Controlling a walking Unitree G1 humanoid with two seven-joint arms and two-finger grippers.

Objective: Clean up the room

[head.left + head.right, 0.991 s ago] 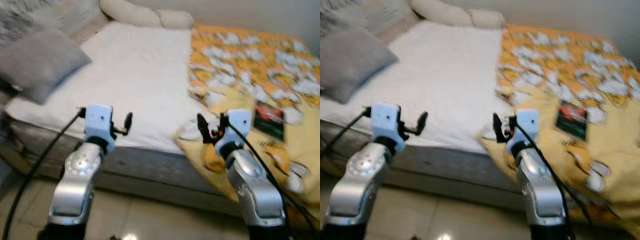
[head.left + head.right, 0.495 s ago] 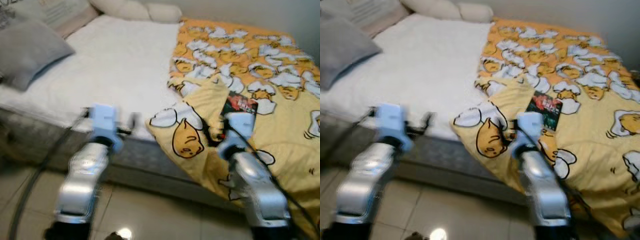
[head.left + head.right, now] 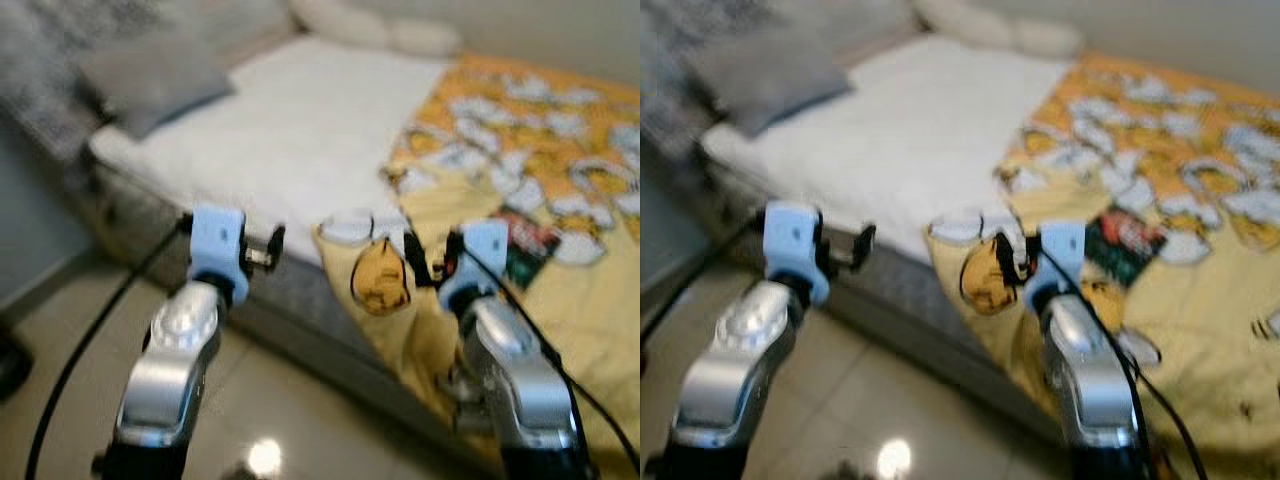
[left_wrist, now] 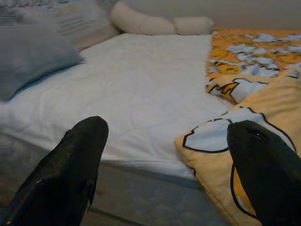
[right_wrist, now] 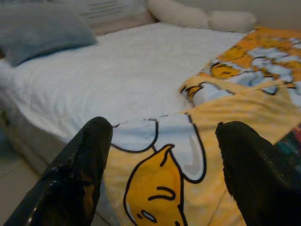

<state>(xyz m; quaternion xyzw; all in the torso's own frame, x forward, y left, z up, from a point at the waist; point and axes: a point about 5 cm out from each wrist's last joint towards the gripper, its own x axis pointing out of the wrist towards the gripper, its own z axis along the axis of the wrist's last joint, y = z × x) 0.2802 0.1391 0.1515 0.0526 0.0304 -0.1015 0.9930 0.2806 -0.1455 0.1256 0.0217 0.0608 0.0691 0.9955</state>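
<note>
A bed (image 3: 300, 140) with a white sheet lies ahead. A yellow blanket (image 3: 560, 170) with a cartoon print covers its right half, and one corner hangs folded over the near edge (image 5: 160, 169). A dark book (image 3: 528, 245) rests on the blanket. My left gripper (image 3: 270, 247) is held open in front of the mattress edge (image 4: 155, 197), holding nothing. My right gripper (image 3: 420, 262) is open too, just before the hanging blanket corner. Both wrist views look along the open fingers (image 4: 70, 165) across the bed.
A grey pillow (image 3: 150, 75) lies at the bed's left end, and cream pillows (image 3: 370, 28) sit along the far wall. Beige tiled floor (image 3: 300, 410) runs in front of the bed. A dark object (image 3: 12, 365) sits on the floor at the far left.
The view has swung, so the bed now runs diagonally and more floor shows on the left. Both grippers stay raised and open in front of me.
</note>
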